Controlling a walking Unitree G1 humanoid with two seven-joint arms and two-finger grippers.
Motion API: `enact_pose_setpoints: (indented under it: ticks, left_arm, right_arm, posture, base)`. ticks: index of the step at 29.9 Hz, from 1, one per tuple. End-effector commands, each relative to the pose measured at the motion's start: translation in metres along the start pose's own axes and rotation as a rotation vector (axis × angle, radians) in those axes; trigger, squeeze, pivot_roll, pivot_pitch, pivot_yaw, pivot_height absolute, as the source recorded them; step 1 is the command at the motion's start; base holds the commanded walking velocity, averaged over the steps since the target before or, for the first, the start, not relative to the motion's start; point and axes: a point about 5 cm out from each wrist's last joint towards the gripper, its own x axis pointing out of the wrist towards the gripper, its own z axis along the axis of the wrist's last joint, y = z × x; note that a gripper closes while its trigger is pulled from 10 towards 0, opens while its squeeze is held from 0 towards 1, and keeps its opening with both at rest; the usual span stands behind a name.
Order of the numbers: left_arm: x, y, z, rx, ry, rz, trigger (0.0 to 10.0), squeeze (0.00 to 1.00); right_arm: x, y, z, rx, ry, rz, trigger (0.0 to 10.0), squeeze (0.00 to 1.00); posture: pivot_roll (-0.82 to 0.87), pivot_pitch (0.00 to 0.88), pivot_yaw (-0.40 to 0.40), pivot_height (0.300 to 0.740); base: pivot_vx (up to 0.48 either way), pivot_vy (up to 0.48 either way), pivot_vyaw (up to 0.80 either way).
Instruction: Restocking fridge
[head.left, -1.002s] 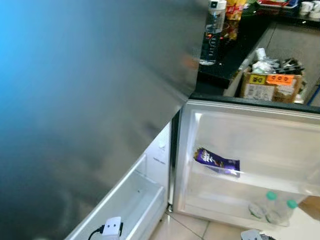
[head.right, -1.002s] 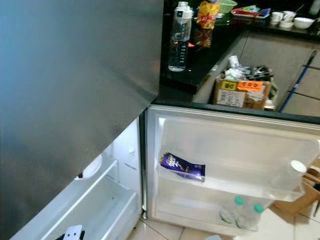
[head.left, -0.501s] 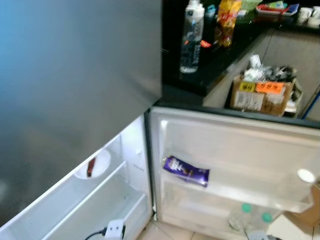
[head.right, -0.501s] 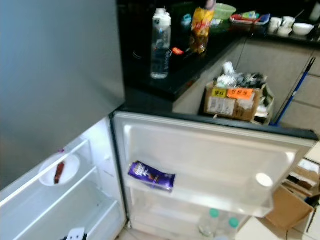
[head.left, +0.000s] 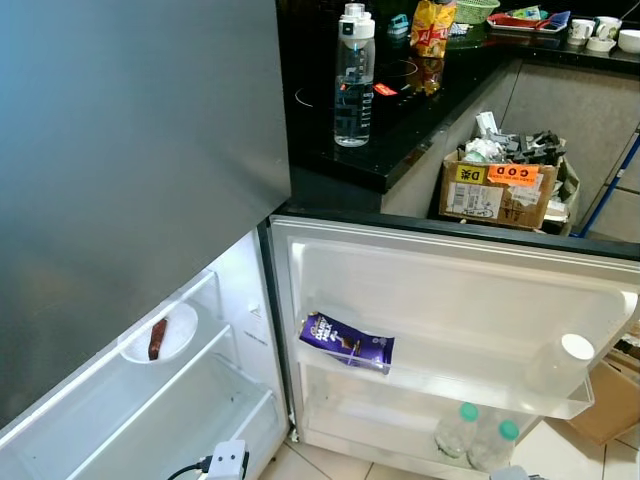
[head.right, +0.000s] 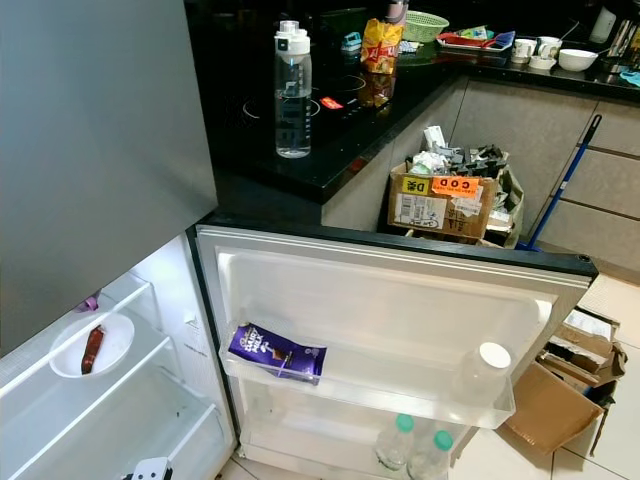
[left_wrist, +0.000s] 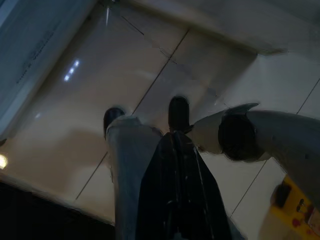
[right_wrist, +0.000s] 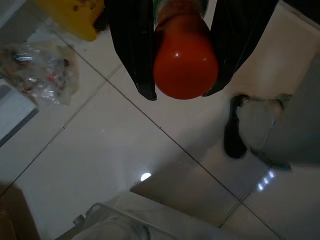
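1. The right gripper (right_wrist: 182, 50) holds a round red-orange item (right_wrist: 185, 57), likely a bottle seen cap-end on, clamped between its 2 black fingers (right_wrist: 131, 45) above a pale tiled floor (right_wrist: 100, 150).
2. In that same wrist view, a crinkled clear plastic bag (right_wrist: 42, 67) lies on the tiles near a yellow object (right_wrist: 75, 15), and a dark shoe (right_wrist: 235, 127) of a person stands on the tiles.
3. The left gripper (left_wrist: 177, 195) hangs over the tiles with its 2 fingers pressed together, holding nothing; 2 dark shoes (left_wrist: 179, 112) and a person's grey trouser legs show beyond it.
4. The fridge door (head.right: 400, 300) stands open, its inner side facing the camera.
5. On the door's upper shelf (head.right: 380, 385) a purple chocolate packet (head.right: 275, 352) lies tilted at the left end, and a clear bottle with a white cap (head.right: 487, 365) sits at the right end.
6. On the door shelf below it, 2 clear bottles with green caps (head.right: 415, 448) stand side by side.
7. Inside the fridge cabinet (head.left: 180, 400), a white plate (head.left: 160, 333) carries 1 dark reddish strip of food (head.left: 157, 339).
8. Behind the door, a black countertop (head.right: 300, 150) bears a tall clear water bottle (head.right: 292, 92) and a yellow snack bag (head.right: 382, 45).
9. A cardboard box full of clutter (head.right: 450, 195) sits on the floor beside the counter, with a blue-handled broom (head.right: 560, 185) leaning near it.
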Motion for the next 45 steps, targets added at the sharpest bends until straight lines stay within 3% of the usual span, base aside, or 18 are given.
enact_pose_setpoints:
  ticks: [1,7,17,37,45]
  left_arm:
    - [0.0,0.001,0.005,0.014,-0.007,0.001,10.0,0.0]
    - [0.0,0.002,0.006,0.016,-0.013,0.003,10.0,0.0]
    - [0.0,0.003,0.008,0.022,-0.022,0.01,10.0,0.0]
    - [0.001,0.002,0.011,0.029,-0.042,0.014,10.0,0.0]
    - [0.001,0.002,0.017,0.037,-0.075,0.019,10.0,0.0]
  right_arm:
    - [-0.002,0.0,-0.007,0.013,0.017,0.003,10.0,0.0]
    - [0.0,0.001,-0.001,-0.008,0.006,0.008,10.0,0.0]
    - [0.002,0.002,0.009,-0.028,-0.023,0.02,10.0,0.0]
    - [0.004,0.005,0.019,-0.027,-0.056,0.05,10.0,0.0]
    - [0.005,0.008,0.031,-0.069,-0.128,0.09,10.0,0.0]
  posture:
    - [-0.07,0.0,-0.018,0.74]
    - [-0.07,0.0,-0.017,0.74]
    - [-0.07,0.0,-0.014,0.74]
    - [-0.07,0.0,-0.017,0.74]
    - [-0.07,0.0,-0.017,0.74]
  base:
    - [0.0,0.0,-0.8]
    - [0.0,0.0,-0.8]
    - [0.0,0.0,0.0]
    - [0.0,0.0,-0.78]
    - [0.0,0.0,0.0]
